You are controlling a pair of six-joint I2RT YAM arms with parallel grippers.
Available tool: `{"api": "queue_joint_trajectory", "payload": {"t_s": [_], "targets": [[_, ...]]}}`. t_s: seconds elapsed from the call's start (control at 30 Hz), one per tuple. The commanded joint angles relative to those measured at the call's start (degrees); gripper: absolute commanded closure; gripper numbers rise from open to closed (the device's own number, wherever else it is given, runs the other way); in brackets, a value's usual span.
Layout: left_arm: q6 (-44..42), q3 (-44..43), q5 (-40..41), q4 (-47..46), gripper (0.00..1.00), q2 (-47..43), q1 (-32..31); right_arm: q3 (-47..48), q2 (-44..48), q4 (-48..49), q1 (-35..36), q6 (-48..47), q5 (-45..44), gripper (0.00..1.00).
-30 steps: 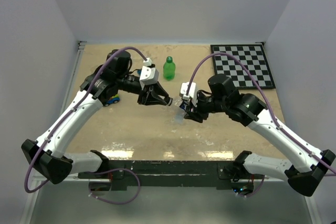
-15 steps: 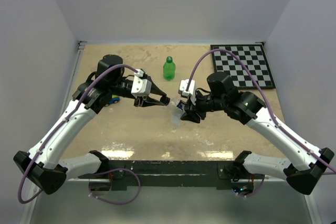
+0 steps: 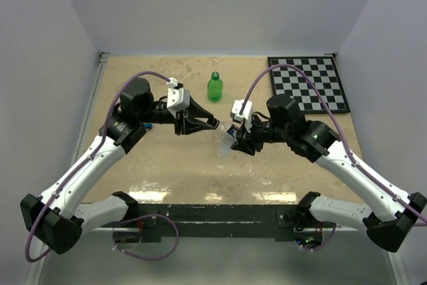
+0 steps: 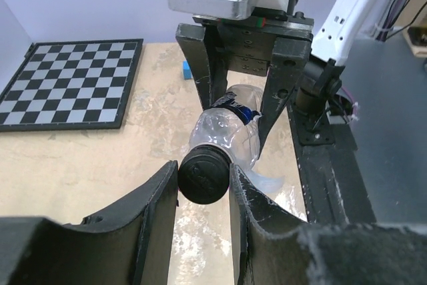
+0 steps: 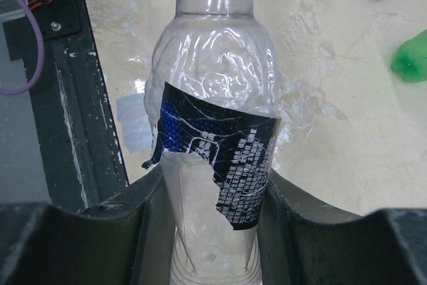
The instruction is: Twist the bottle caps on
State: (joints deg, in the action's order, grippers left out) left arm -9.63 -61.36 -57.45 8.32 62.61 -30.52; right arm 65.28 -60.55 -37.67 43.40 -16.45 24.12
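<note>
Sandy bench (image 3: 167,171) under white walls, with a checkerboard (image 3: 308,83) at the far right. At the far middle the green bottle (image 3: 214,89) stands upright, and its green cap (image 3: 214,75) looks to be on. The right tool (image 5: 213,198) is clamped around the clear bottle (image 5: 217,131), holding it above the bench. The left tool (image 4: 203,188) pinches the black cap (image 4: 202,173) on that bottle's mouth. Tightening probably remains.
</note>
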Motion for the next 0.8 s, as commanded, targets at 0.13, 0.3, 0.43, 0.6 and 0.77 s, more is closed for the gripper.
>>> {"api": "queue_joint_trajectory", "payload": {"t_s": [0.13, 0.3, 0.43, 0.6, 0.77], "targets": [[20.7, 5.0, -4.2, -15.4, 1.0, 0.8, 1.3, 0.6, 4.0, 15.4, 0.5, 0.5, 0.8, 1.0], [26.9, 6.1, -5.1, -19.6, 1.0, 1.1, 1.5, 0.4, 4.2, 15.8, 0.5, 0.1, 0.0, 1.0], [32.2, 7.9, -5.3, -25.2, 1.0, 1.1, 1.6, 0.5, 4.0, 15.6, 0.4, -0.6, -0.8, 1.0], [35.9, 7.6, -5.5, -26.3, 1.0, 2.3, 1.7, 0.7, 3.6, 14.8, 0.5, -1.8, -1.6, 1.0], [37.1, 6.7, -5.7, -25.9, 1.0, 3.3, 1.7, 1.4, 2.7, 13.7, 0.5, -3.2, -2.1, 1.0]]}}
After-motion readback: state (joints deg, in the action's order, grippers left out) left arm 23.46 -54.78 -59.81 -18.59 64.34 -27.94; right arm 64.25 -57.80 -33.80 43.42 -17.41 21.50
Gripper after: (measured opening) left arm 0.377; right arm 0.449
